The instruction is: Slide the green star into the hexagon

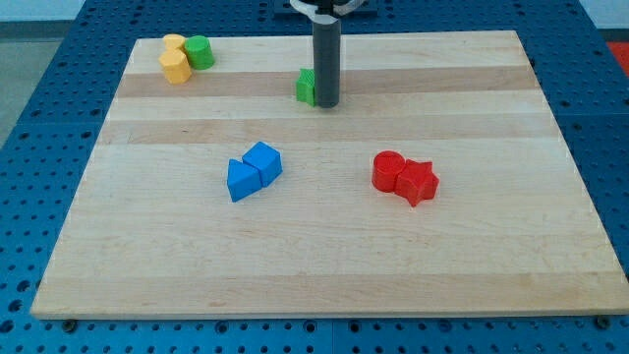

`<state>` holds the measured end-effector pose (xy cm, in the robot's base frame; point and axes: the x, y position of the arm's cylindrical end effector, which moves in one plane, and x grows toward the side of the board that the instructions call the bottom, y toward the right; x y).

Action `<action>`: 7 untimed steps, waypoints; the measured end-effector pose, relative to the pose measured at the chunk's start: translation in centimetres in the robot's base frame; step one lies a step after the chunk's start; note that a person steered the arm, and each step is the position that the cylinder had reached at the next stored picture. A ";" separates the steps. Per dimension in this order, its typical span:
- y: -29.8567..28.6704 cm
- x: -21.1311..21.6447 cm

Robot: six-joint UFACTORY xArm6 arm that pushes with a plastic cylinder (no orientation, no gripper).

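- The green star (306, 87) lies near the board's top edge, a little to the view's left of centre, and the dark rod covers its right half, so only a sliver of green shows.
- My tip (326, 103) sits hard against the star's right side, apparently touching it; the rod has no jaws or pads to be apart or together, it is just a plain straight end.
- Far to the view's left of my tip, in the board's top left corner, the yellow hexagon (176, 67) sits with a second yellow block (174, 42) just behind it and a green cylinder (200, 52) touching on its right.
- The star and the hexagon are well apart, with bare wood between them.
- Below my tip and to the view's left, a blue triangular block (241, 180) and a blue cube (263, 160) press against each other.
- Below my tip and to the view's right, a red cylinder (388, 170) touches a red star (417, 182).
- All of it rests on a pale wooden board (314, 265) laid over a blue perforated table (39, 147).
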<state>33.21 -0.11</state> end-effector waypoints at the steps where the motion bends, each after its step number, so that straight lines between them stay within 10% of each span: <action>1: 0.0 -1.5; 7: -6.4 -3.3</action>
<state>29.88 -6.48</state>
